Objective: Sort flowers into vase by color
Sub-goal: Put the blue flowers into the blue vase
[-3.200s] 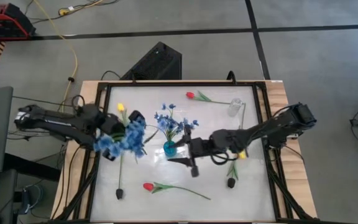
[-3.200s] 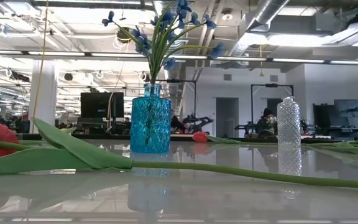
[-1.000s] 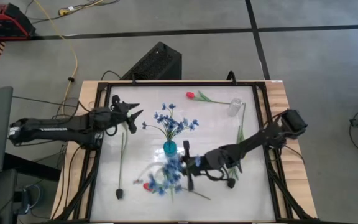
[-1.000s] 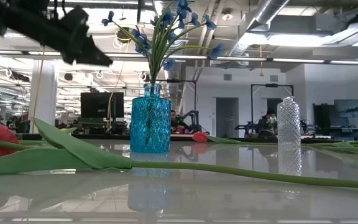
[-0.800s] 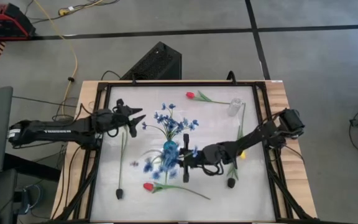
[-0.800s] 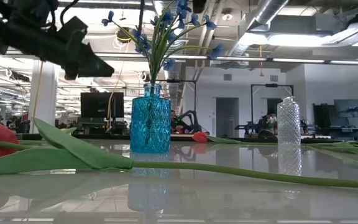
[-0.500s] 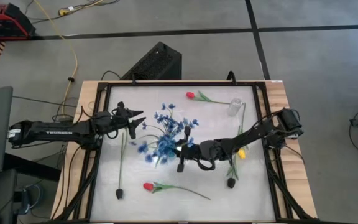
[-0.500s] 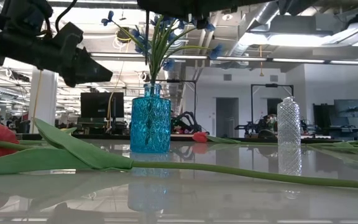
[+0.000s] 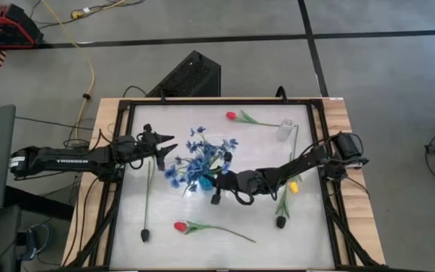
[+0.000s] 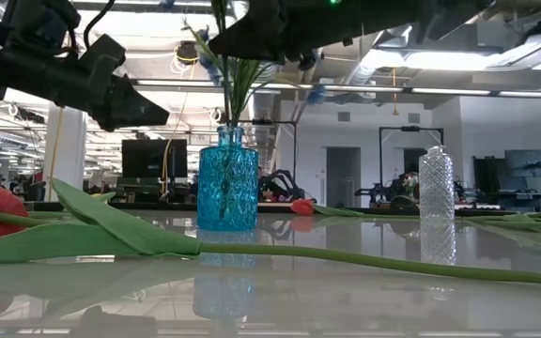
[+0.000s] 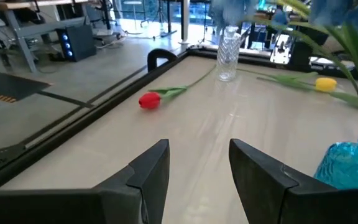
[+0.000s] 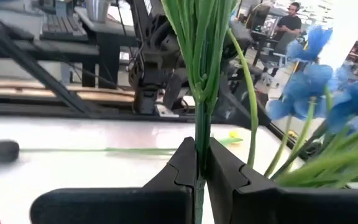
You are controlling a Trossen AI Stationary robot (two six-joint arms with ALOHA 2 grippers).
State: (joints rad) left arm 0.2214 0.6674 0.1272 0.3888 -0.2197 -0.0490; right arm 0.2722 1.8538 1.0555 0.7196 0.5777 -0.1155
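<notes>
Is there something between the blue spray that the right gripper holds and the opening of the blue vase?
Only the blue flowers already in the blue vase; their stems fill its neck below the right gripper and its blue spray.

Grey floor crossed by dark lines (image 9: 308,38). Red device (image 9: 6,34) at upper left of the high view, yellow cable (image 9: 89,68) trailing down from near it. Black box (image 9: 191,75) just above the table's top edge. Light tabletop with a black frame (image 9: 217,99) and wooden border (image 9: 342,109). Behind the table in the low view, white column (image 10: 66,141), dark monitor (image 10: 153,160), ceiling ducts (image 10: 402,19). Person standing (image 12: 289,17) at upper right of the right wrist view.
</notes>
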